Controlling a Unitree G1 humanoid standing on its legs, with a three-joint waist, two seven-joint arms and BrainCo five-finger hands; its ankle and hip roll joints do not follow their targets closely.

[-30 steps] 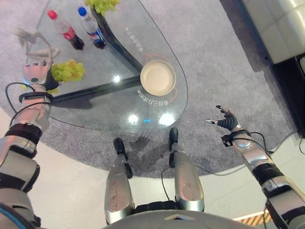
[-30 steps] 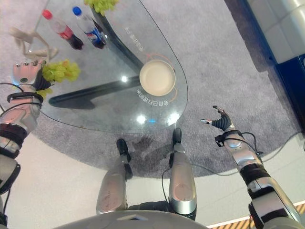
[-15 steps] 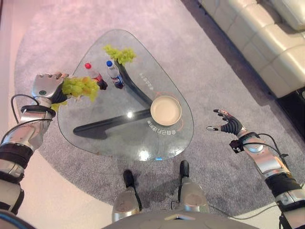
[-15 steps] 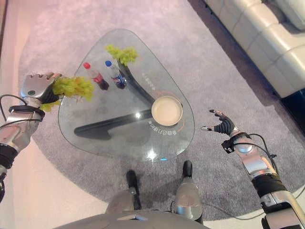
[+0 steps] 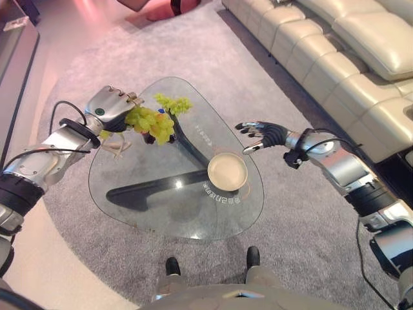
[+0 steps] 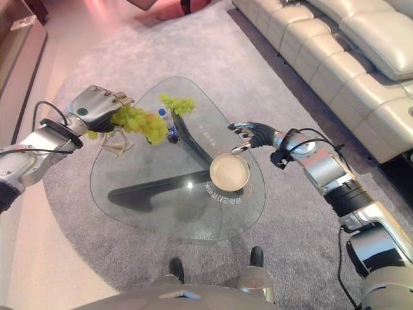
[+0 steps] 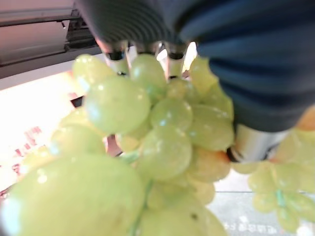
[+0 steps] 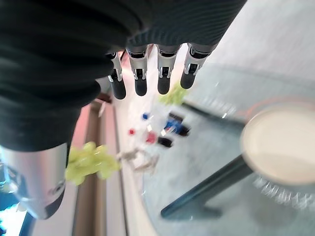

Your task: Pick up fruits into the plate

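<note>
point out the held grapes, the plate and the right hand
held grapes [image 5: 150, 122], left eye view, middle of the bunch
plate [image 5: 227, 172], left eye view, bare centre of the dish
right hand [image 6: 253, 132], right eye view, on the palm

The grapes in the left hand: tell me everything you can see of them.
The bunch of green grapes is a loose cluster of round, glossy, pale yellow-green berries, some tinged amber in the left wrist view. The left hand holds it with fingers curled round its top, lifted above the far left part of the glass table. It hangs toward the plate but is not over it. Nothing else touches it; a second bunch lies apart on the table.
</note>
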